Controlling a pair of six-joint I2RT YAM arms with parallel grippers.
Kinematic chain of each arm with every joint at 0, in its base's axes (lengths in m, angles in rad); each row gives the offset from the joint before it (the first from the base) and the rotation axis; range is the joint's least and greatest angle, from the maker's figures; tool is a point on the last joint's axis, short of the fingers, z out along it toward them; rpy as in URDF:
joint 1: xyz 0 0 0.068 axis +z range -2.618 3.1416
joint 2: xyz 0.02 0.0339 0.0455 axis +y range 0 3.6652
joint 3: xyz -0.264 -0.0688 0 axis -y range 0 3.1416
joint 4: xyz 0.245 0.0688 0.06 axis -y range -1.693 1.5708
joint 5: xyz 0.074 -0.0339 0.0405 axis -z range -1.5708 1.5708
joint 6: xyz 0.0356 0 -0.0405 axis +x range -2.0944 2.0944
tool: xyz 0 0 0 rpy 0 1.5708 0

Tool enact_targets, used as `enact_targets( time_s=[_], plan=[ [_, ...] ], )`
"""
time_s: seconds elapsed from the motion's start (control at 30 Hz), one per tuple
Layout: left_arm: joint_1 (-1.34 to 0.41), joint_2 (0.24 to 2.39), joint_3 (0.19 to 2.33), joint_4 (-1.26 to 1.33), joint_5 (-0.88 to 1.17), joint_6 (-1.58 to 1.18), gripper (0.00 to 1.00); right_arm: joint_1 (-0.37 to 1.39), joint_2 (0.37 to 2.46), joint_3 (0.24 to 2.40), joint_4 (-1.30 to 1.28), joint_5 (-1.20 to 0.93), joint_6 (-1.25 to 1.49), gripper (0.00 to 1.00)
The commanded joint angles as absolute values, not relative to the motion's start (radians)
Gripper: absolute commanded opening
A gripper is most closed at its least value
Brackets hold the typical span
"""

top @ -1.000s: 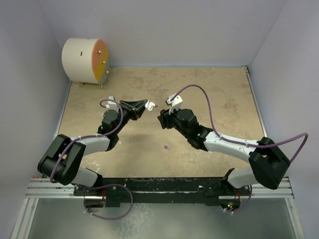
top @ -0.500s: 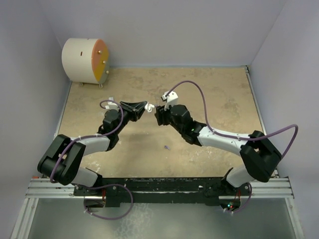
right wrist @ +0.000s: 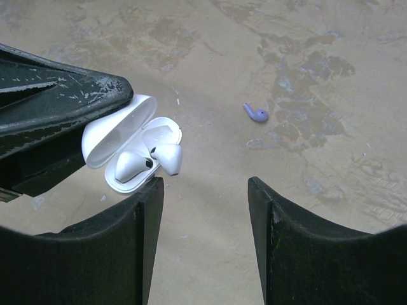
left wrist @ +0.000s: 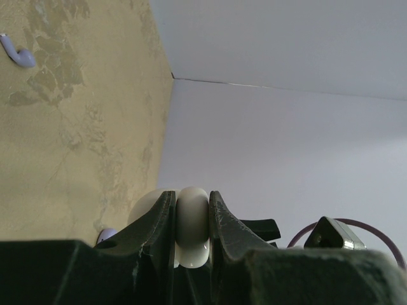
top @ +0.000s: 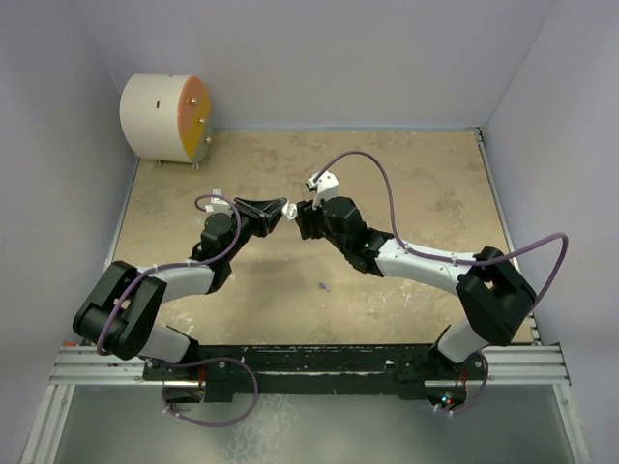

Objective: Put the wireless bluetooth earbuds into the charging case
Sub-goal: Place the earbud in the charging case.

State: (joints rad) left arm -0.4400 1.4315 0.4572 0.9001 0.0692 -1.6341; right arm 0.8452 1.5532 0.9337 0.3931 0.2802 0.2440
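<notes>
My left gripper (top: 280, 208) is shut on an open white charging case (top: 291, 206) and holds it above the table. In the left wrist view the case (left wrist: 192, 222) is pinched between the fingers (left wrist: 152, 219). In the right wrist view the case (right wrist: 121, 136) lies open with one white earbud (right wrist: 130, 166) seated and a second white earbud (right wrist: 166, 156) sticking out at its rim. My right gripper (right wrist: 203, 190) is open and empty, just right of the case, as the top view (top: 301, 219) shows. A lilac earbud (right wrist: 256, 113) lies on the table (top: 323, 286).
A white drum with an orange face (top: 164, 118) stands at the back left corner. Grey walls close in the tan table (top: 426, 184) on three sides. A purple cable (top: 372, 164) arcs over the right arm. The lilac earbud (left wrist: 18, 56) also shows in the left wrist view.
My right arm has swung left and forward, bringing its open gripper up to the case. The left gripper and the case have stayed put.
</notes>
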Motion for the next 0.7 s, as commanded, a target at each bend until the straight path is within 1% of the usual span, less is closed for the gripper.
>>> enact_targets(
  time_s=[0.0, 0.67],
  plan=[
    [-0.453, 1.409, 0.473, 0.942, 0.067, -1.614, 0.0, 0.85, 1.569, 0.99, 0.402, 0.3, 0.261, 0.58],
    [-0.477, 1.382, 0.444, 0.936, 0.063, -1.612, 0.0, 0.834, 1.627, 1.065, 0.378, 0.305, 0.259, 0.59]
  ],
)
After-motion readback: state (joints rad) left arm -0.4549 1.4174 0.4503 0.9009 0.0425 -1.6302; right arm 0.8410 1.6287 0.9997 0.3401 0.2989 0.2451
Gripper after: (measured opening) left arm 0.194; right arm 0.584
